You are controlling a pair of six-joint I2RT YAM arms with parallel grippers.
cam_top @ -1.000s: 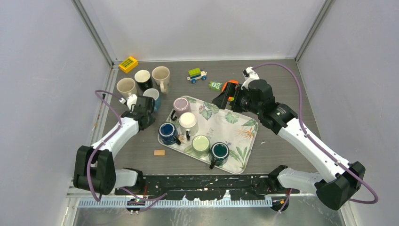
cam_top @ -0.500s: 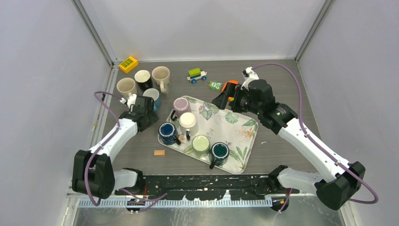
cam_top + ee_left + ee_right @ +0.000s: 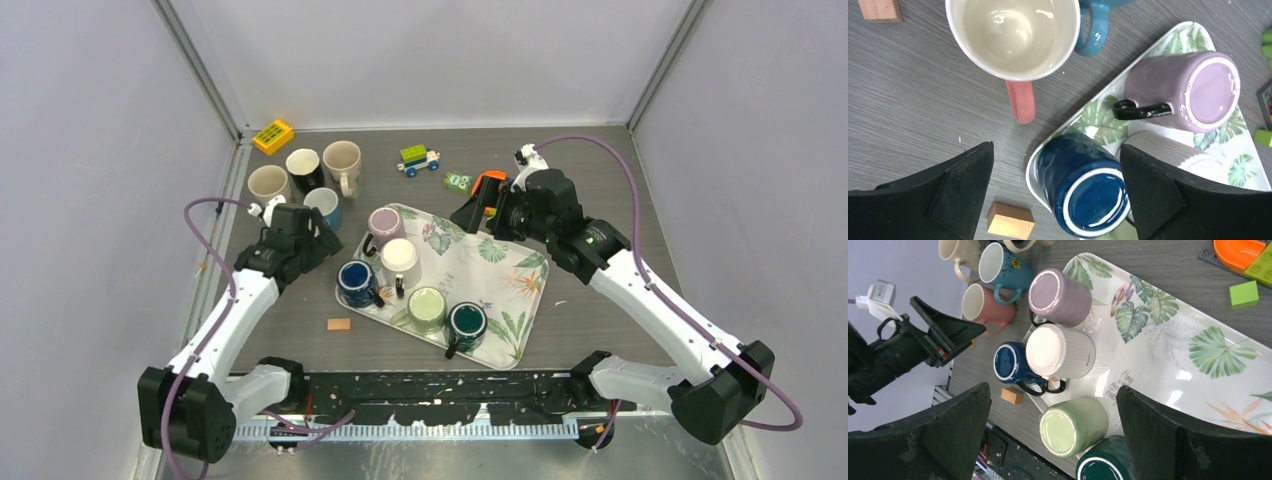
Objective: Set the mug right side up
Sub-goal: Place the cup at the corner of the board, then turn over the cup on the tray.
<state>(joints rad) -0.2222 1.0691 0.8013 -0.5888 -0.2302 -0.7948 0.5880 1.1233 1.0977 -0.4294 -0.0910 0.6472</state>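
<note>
Pink mug (image 3: 1015, 35) stands right side up on the table (image 3: 600, 180), its long axis vertical and its cream-lined mouth facing the ceiling. In the left wrist view its handle points to 6 o'clock, toward the nearest corner of the tray (image 3: 1098, 115). It sits off the tray, just beside the tray's 9 o'clock edge in the top view (there the left wrist appears to cover it, so the wrist cameras place it better). A blue mug (image 3: 1093, 30) stands upright just beside it, at its 1 o'clock in the left wrist view.

Left gripper (image 3: 1055, 165) hangs above that spot with its claw spread wide. It grips nothing, and the pink mug is clear of both fingers. Right gripper (image 3: 1053, 390) hovers by the tray's 12 o'clock edge, its claw likewise wide apart and empty.

On the tray five mugs rest bottoms-up: purple mug (image 3: 1058, 295), white mug (image 3: 1060, 352), navy mug (image 3: 1083, 185), green mug (image 3: 1073, 427) and dark teal mug (image 3: 467, 322). A wooden block (image 3: 1010, 220) lies on the table at the navy mug's 7 o'clock.
</note>
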